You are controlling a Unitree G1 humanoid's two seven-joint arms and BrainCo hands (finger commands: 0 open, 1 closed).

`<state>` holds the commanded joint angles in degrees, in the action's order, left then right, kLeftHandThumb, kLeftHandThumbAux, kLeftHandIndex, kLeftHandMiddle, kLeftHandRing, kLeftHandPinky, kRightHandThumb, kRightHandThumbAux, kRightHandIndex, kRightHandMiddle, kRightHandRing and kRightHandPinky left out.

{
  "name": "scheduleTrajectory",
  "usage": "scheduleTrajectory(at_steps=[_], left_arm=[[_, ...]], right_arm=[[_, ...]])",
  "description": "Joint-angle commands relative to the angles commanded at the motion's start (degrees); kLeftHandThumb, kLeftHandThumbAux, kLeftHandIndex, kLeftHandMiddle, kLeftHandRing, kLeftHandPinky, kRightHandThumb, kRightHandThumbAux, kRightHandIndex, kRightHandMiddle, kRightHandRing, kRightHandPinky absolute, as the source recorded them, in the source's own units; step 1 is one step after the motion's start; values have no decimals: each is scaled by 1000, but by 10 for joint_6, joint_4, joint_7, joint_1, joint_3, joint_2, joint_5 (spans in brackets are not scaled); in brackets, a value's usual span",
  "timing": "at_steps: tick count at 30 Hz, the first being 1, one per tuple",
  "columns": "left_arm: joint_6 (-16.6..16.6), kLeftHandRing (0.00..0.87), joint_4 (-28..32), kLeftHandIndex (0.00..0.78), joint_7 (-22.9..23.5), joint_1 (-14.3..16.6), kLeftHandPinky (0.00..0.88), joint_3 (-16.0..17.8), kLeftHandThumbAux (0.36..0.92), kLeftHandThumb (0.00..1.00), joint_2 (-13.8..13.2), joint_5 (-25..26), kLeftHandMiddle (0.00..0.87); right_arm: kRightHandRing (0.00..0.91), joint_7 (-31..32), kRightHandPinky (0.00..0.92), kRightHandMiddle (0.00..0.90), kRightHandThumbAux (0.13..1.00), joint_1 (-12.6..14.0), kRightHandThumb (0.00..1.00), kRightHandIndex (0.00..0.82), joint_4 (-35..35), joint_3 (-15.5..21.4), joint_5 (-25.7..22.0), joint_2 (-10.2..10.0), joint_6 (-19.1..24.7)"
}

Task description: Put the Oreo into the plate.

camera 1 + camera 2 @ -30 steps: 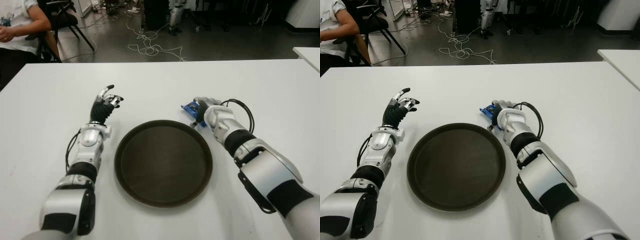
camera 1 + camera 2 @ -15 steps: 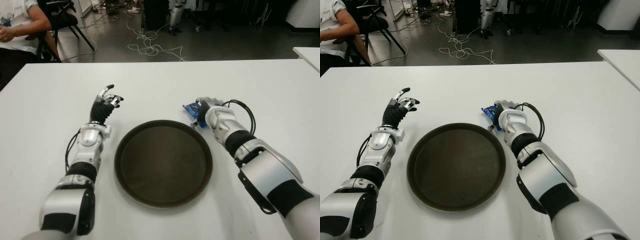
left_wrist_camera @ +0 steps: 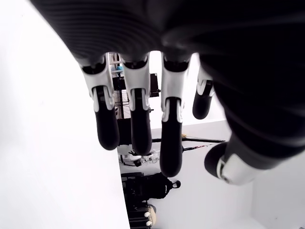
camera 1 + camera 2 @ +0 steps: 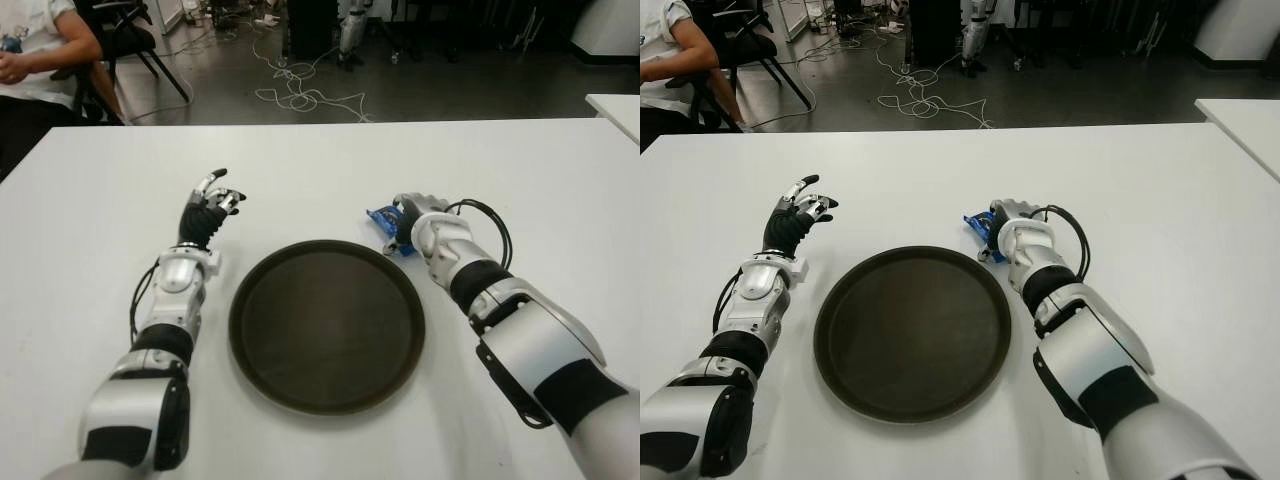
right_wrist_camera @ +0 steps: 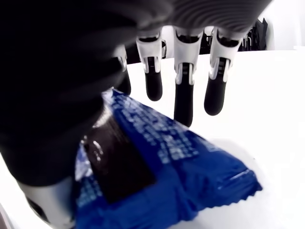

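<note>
Left hand (image 4: pixel 208 214) shows left of the plate (image 4: pixel 327 325), fingers loose and spread, holding nothing; you can leave it idle. Plate sits bare at the centre of the table (image 4: pixel 520 170). Oreo (image 4: pixel 386 221), a blue packet, lies just past the plate's far right rim, with your right hand (image 4: pixel 415 222) over it. In the right wrist view the palm and thumb are against the wrapper while the fingers (image 5: pixel 183 102) hang straight above it, not closed; so you have contact, not yet a grasp. Judgement: the step in hand is securing the packet. Curl the fingers down onto the far edge of the wrapper and press it against the thumb before lifting; the foil looks slippery and thin, so close across its width, not at a crimped end. Lift only enough to clear the rim, carry it left over the plate's middle, then let go low.
</note>
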<state>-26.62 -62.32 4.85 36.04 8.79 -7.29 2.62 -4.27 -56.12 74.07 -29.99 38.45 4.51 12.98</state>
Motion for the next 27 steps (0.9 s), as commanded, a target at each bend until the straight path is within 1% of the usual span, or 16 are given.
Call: scheduleTrajectory(at_steps=[5, 8, 12, 16, 20, 22, 25, 27], left_arm=[[1, 290, 5, 153, -1, -2, 328, -1, 631, 940, -1, 0, 463], [2, 284, 8, 149, -2, -4, 323, 0, 631, 938, 0, 0, 462], [0, 290, 13, 156, -1, -7, 322, 0, 631, 937, 1, 1, 463], [-2, 290, 16, 162, 0, -8, 318, 0, 629, 938, 1, 2, 463], [-1, 293, 18, 166, 1, -9, 321, -1, 629, 938, 1, 2, 463], [1, 296, 19, 169, 1, -8, 325, -2, 629, 938, 0, 2, 463], [3, 292, 20, 164, 0, -8, 328, -2, 630, 936, 0, 1, 463], [4, 291, 21, 161, -1, -8, 330, -3, 630, 936, -1, 0, 463]], right_arm=[[300, 5, 307, 289, 817, -2, 0, 280, -1, -1, 2, 1, 2], [282, 6, 287, 275, 807, -3, 0, 267, 0, -1, 2, 1, 4], [295, 2, 315, 286, 797, -2, 0, 271, 0, 2, 0, 0, 10], [350, -5, 395, 340, 804, -1, 0, 304, -1, 9, -4, 0, 11], [391, -13, 444, 375, 807, 2, 0, 324, -3, 15, -6, 2, 5], [398, -16, 437, 381, 809, 3, 0, 335, -3, 16, -6, 3, 1], [375, -14, 395, 360, 808, 2, 0, 339, -2, 15, -6, 5, -2], [364, -11, 385, 350, 806, 2, 0, 336, -2, 14, -6, 6, -3]])
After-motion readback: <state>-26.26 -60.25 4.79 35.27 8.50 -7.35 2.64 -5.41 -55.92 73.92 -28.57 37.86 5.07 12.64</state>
